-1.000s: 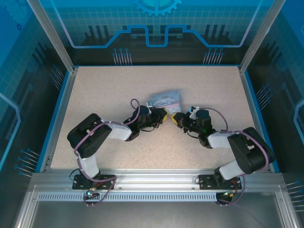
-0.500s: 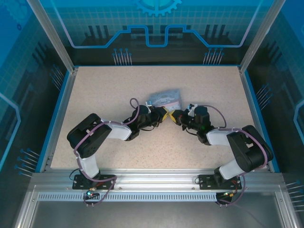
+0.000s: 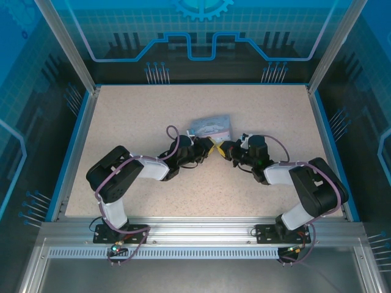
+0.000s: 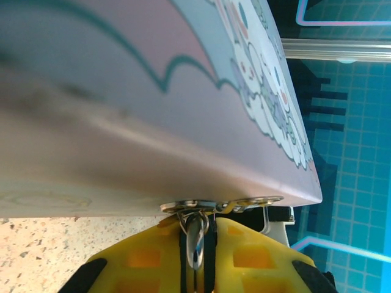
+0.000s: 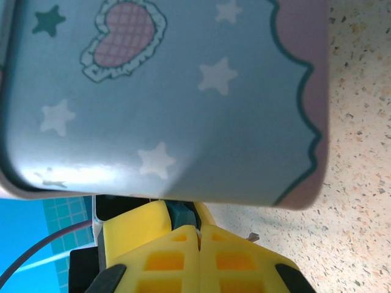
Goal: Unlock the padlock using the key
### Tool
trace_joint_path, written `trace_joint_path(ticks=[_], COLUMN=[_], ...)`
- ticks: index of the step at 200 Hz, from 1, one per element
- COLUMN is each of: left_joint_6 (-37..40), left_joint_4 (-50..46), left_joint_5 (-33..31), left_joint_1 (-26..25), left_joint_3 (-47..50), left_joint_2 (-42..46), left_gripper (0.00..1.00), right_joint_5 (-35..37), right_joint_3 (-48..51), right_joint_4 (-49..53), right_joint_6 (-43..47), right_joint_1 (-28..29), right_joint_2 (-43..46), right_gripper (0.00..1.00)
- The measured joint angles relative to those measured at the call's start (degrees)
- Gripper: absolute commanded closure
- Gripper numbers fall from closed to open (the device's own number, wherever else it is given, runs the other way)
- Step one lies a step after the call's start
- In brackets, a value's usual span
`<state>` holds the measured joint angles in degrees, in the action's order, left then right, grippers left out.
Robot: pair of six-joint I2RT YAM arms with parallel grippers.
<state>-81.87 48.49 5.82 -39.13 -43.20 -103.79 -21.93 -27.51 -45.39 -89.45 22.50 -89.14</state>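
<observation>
The pale blue cartoon tin (image 3: 211, 126) lies mid-table, and both grippers meet at its near edge. My left gripper (image 3: 212, 146) is shut on the padlock (image 4: 197, 241), a small silvery-dark piece that hangs from the tin's metal hasp (image 4: 244, 202) between the yellow fingers (image 4: 146, 256). In the right wrist view the padlock (image 5: 181, 215) shows as a teal block just under the tin's rim. My right gripper (image 5: 198, 227) is shut with its fingers pressed together, and a thin sliver of the key (image 5: 197, 232) shows in the seam, pointing at the lock. Most of the key is hidden.
The tin (image 4: 153, 91) looms close over both wrist cameras. A yellow finger of the left gripper (image 5: 131, 229) sits right beside the right gripper's tips. Speckled tabletop (image 3: 153, 110) stretches around, bounded by a blue rim (image 3: 79, 140) and glass walls.
The right gripper has moved slightly away from me. The tin has shifted a little toward the back. The left arm has hardly moved.
</observation>
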Motion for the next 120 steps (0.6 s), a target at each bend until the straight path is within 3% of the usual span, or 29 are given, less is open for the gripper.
trace_joint_path(ticks=[120], left_joint_6=[3.0], left_joint_4=[-0.2], left_joint_5=[0.6], left_joint_1=[0.0], left_joint_3=[1.3], left_joint_2=[0.0], left_gripper=[1.0], right_joint_5=[-0.9], right_joint_3=[-0.3], right_joint_4=[2.9], right_joint_6=[-0.6], right_joint_1=[0.4], right_joint_2=[-0.4], right_gripper=[1.0])
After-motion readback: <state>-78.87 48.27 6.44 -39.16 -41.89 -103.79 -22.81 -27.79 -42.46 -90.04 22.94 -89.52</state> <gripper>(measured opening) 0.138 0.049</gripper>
